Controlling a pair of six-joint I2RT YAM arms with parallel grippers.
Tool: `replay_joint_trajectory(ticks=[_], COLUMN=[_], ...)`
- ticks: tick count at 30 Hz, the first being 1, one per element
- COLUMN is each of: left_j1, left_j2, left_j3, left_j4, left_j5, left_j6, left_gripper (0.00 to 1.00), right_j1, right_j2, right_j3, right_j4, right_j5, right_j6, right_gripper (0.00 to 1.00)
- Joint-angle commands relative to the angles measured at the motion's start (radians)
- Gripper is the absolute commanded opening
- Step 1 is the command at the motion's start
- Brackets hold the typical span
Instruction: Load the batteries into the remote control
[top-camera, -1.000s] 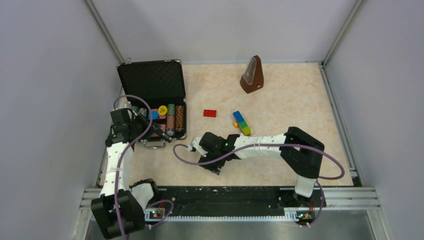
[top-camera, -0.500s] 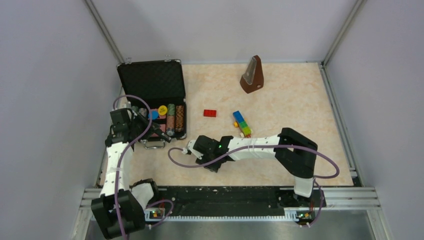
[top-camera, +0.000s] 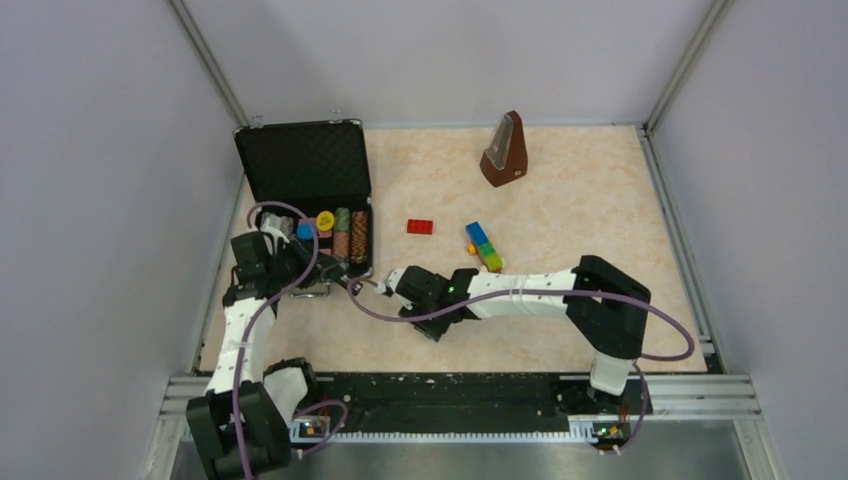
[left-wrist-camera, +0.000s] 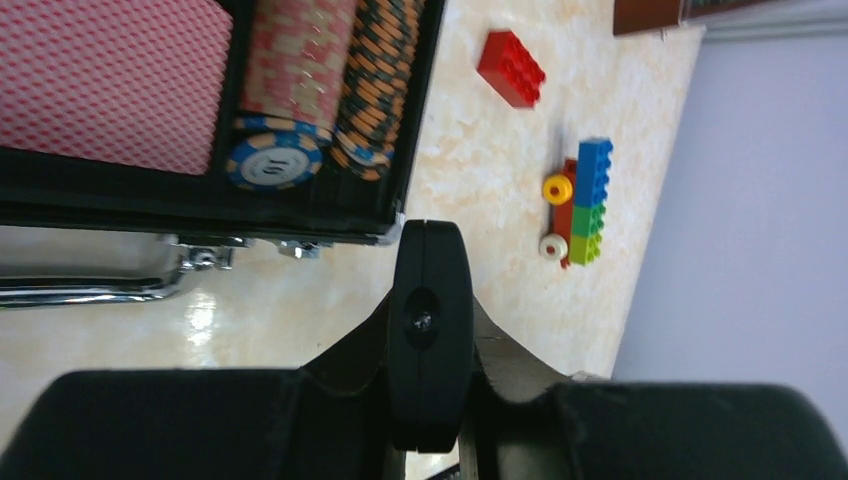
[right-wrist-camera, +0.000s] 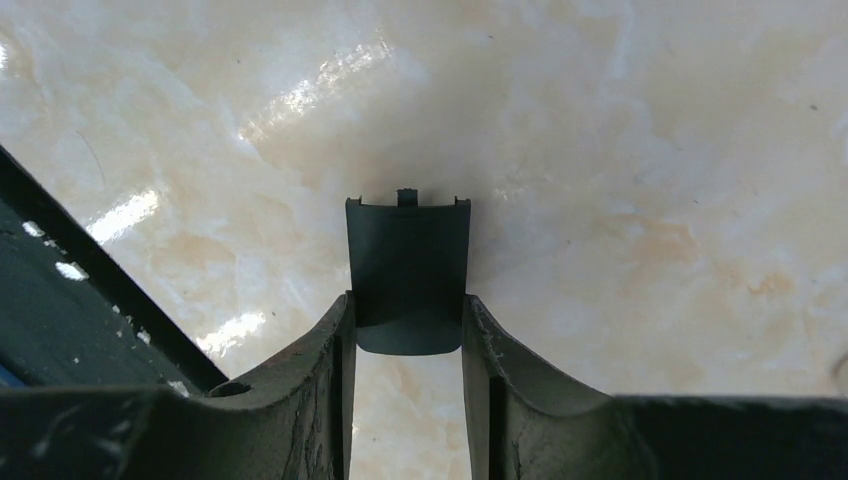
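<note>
The remote control shows end-on in the left wrist view, a slim black bar clamped between my left gripper's fingers. From above, the left gripper holds it out over the table by the case's front corner, pointing at the right gripper. My right gripper is shut on the sides of a small black squarish cover piece, just over the marbled table. The batteries are not in view.
An open black case with rows of poker chips and a metal handle stands at the left. A red brick, a toy-brick train and a brown metronome lie farther back.
My left arm has swung nearer and rightward, bringing the remote control towards the right gripper. The right gripper has closed on the cover piece and shifted slightly.
</note>
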Motion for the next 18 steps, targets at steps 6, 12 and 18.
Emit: replay_joint_trajectory(ticks=[6,12,18], left_j1=[-0.2,-0.356,-0.428], left_j2=[-0.079,-0.071,-0.045], left_j3=[-0.076,-0.105,-0.122], left_j4=[0.245,0.363,0.477], left_j5=[0.088,0.031,0.089], left_j6=[-0.037,-0.033,-0.009], left_gripper=[0.0,0.0,0.0], right_j1=[-0.02,-0.02,-0.019], right_j2=[-0.232,-0.321,-0.345], right_j3=[-0.025,-0.033,-0.01], right_j4=[0.033,0.061,0.061], right_j5=[0.014,-0.014,-0.023], right_j6=[0.066,0.086,0.109], right_gripper=[0.31,0.31,0.31])
